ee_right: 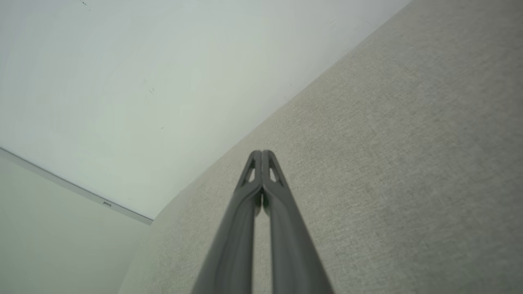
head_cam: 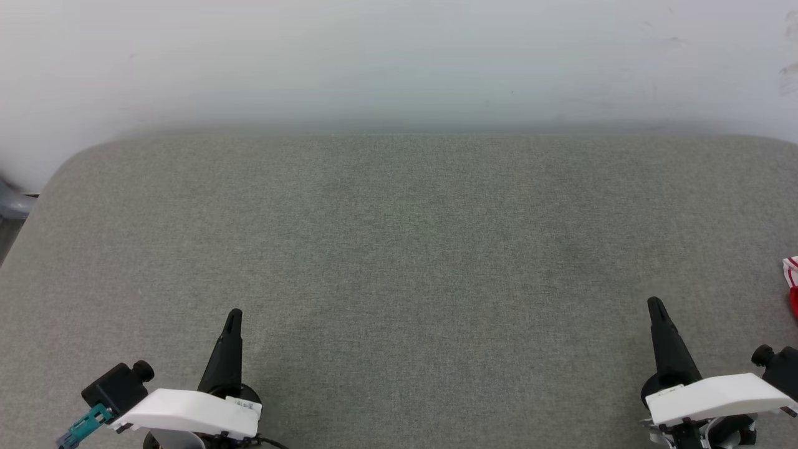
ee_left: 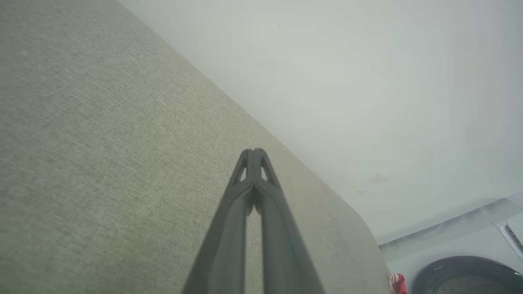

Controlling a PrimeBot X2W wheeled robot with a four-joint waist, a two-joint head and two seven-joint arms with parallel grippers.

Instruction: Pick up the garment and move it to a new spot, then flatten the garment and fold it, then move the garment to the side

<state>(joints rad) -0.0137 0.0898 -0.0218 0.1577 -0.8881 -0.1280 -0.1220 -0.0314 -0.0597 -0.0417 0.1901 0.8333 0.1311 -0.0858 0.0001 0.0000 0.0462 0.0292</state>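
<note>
Progress: hard to call from this moment. Both arms sit at rest near the robot, nothing held. The left gripper [head_cam: 235, 314] has its fingers pressed together, empty; the right gripper [head_cam: 654, 304] is the same, fingers closed tip to tip, empty. Both wrist views confirm the tips are touching with no cloth between them.

The garment [head_cam: 792, 284] is only a sliver at the far right edge of the head view, lying on the grey fabric surface [head_cam: 399, 249], right of the right gripper and apart from it. Most of it is cut off by the frame. The left wrist view also catches a small red-and-white bit low on its right.

Judgement: lying off at the side fits the final step, but it could equally be unstarted. Folded or flattened: cannot tell.

Looks: red cloth with white and red-striped trim, edge slightly rumpled. No lettering visible.
</note>
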